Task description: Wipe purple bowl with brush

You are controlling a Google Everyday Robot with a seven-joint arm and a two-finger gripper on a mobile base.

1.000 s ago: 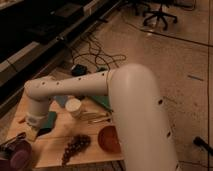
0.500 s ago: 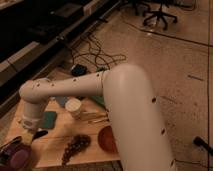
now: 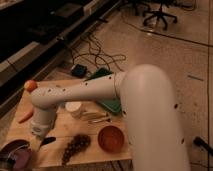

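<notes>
Gripper shifted slightly right, low, just beside purple bowl

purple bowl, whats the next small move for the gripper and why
Probably shift the gripper a little up-right in the view, drawing the brush along if it holds it. It hangs over the wooden table beside the bowl's right rim, not above the bowl, and the brush isn't clearly visible.

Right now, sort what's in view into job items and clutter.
Job:
purple bowl, front-left of the table
claw, just right of it
brush, not clearly visible

Lying about:
orange bowl
grape bunch
white cup
green tray
pale sticks
carrot
orange fruit
</notes>
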